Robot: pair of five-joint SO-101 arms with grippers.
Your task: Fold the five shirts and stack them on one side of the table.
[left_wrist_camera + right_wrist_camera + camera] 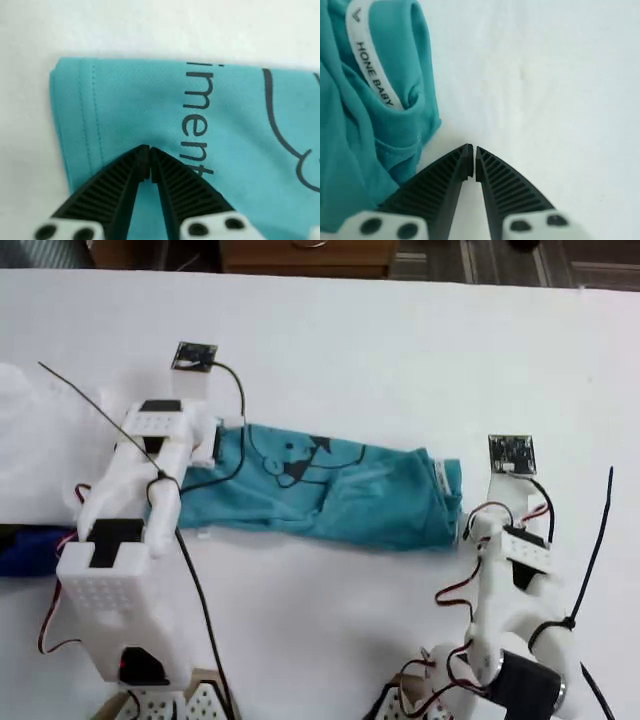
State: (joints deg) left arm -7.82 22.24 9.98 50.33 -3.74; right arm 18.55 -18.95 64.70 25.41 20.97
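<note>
A teal shirt point(340, 495) with a dark cartoon print lies folded into a long strip across the middle of the white table point(400, 350). My left gripper point(212, 445) hovers over its hem end; in the left wrist view the shirt point(150, 110) lies flat under the left gripper point(149, 156), whose black fingers are shut tip to tip with no cloth between them. My right gripper point(470, 527) sits at the collar end. There the right gripper point(473, 156) is shut over bare table, just beside the shirt's neck label point(372, 65).
A white cloth point(25, 430) lies at the table's left edge, and a dark blue cloth point(18, 550) pokes out beside the left arm's base. Wooden furniture point(310, 255) stands beyond the far edge. The table's far half is bare.
</note>
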